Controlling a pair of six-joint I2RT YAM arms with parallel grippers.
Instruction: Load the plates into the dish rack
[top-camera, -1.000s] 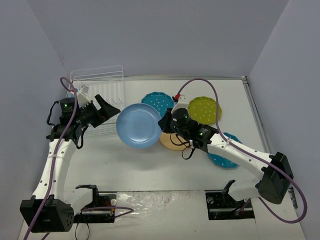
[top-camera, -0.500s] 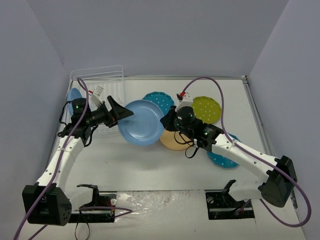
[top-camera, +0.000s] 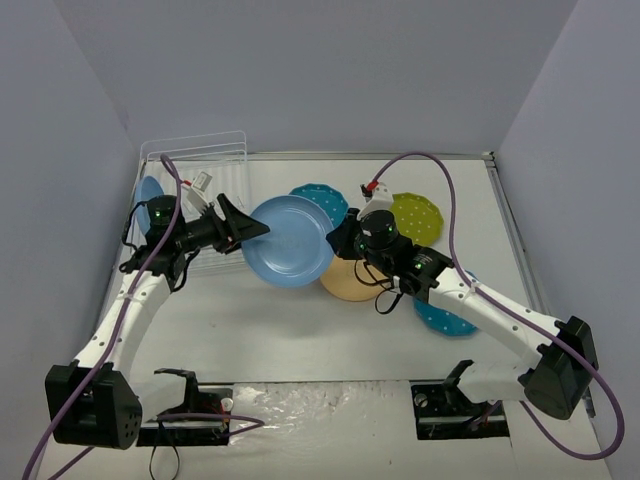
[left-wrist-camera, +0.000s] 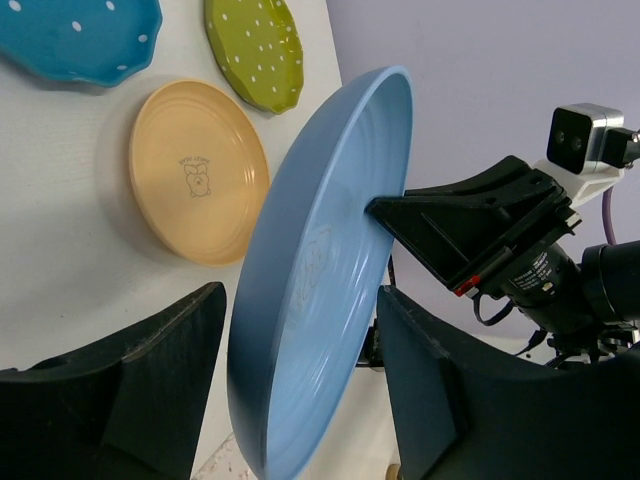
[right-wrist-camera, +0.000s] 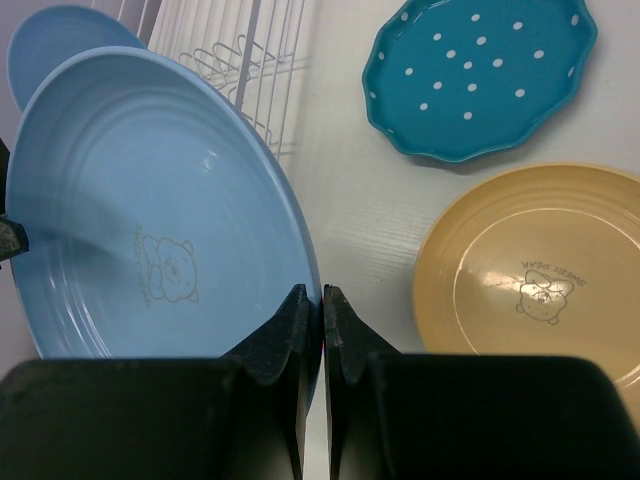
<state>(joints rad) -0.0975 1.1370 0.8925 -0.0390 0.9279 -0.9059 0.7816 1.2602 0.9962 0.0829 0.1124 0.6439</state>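
A light blue plate (top-camera: 290, 240) is held on edge above the table between the two arms. My right gripper (top-camera: 335, 240) is shut on its right rim, seen in the right wrist view (right-wrist-camera: 322, 295) with both fingers pinching the plate (right-wrist-camera: 150, 230). My left gripper (top-camera: 250, 230) is open, with its jaws on either side of the plate's left rim (left-wrist-camera: 320, 270) and a gap on both sides. The white wire dish rack (top-camera: 200, 190) stands at the back left. A second light blue plate (top-camera: 148, 190) sits at the rack's left side.
On the table lie a teal dotted plate (top-camera: 322, 200), an orange-yellow plate (top-camera: 350, 280), a lime green dotted plate (top-camera: 415, 217) and a second teal plate (top-camera: 445, 310), partly under the right arm. Grey walls enclose the table.
The right gripper has carried the blue plate a little up and right. The left gripper has swung right from the rack, and its open jaws now straddle the plate's left rim.
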